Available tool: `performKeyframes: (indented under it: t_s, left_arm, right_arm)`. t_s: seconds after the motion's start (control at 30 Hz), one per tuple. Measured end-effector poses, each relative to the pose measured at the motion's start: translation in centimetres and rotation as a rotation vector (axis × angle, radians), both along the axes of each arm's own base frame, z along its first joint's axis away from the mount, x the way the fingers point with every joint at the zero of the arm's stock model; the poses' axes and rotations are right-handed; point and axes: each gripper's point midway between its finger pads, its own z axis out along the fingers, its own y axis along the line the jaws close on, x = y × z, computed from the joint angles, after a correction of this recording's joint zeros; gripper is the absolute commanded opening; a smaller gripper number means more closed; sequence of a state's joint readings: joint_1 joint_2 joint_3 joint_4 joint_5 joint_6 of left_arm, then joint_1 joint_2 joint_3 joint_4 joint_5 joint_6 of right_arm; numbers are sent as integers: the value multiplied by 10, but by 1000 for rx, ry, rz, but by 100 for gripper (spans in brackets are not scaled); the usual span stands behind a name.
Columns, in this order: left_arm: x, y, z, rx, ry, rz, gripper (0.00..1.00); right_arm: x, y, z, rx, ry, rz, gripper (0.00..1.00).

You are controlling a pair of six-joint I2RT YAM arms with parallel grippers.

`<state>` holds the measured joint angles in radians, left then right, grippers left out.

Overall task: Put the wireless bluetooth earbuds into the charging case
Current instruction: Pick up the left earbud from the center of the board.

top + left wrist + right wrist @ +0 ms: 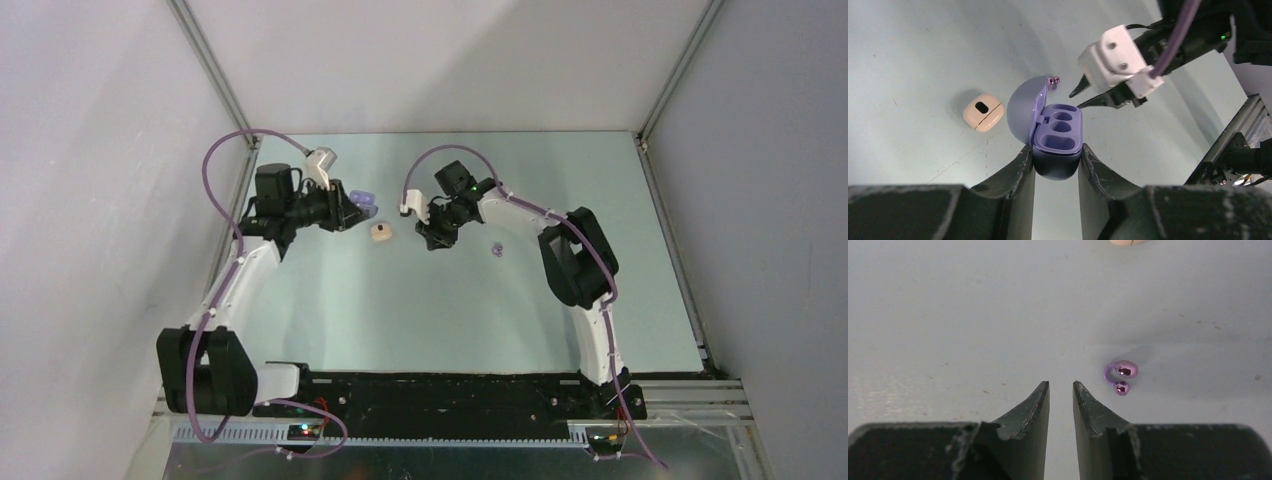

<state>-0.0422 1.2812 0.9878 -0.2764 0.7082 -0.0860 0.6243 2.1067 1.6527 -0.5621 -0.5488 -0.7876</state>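
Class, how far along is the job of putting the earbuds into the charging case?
Done: the purple case is open and clamped in the left gripper. In hand: the right gripper hangs open and empty beside a purple earbud on the table. Left: every visible well is empty; the cream case is closed.
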Motion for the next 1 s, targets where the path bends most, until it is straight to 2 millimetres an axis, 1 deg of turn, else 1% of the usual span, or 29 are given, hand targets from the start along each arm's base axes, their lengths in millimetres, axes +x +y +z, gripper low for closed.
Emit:
performKeyframes:
  t_s: [0.07,0.13,0.3,0.53,0.73,0.83,1.0]
  left_arm:
    - [-4,1,3,5,-3,0,1]
    - [-8,2,6,7,-8,0,1]
    - [-14,3,8,12,-4,4,1]
    - [-23,5,3,18,13,5,1]
    - [-24,5,2,20,18,6,1]
    - [-23,6,2,22,15,6,1]
    - [-23,7,2,22,15,9,1]
  right_arm:
    - [1,-2,-13,-30,-1,0,29]
    - [5,-5,-19,-52,-15,-8,29]
    - [16,-6,-21,-71,-65,-27,28]
    - [23,-1,-25,-81,-112,-26,29]
    - [25,0,-42,-112,-121,-20,32]
    - [30,1,-41,-117,-147,-26,32]
    - [46,0,-39,-134,-217,-70,33]
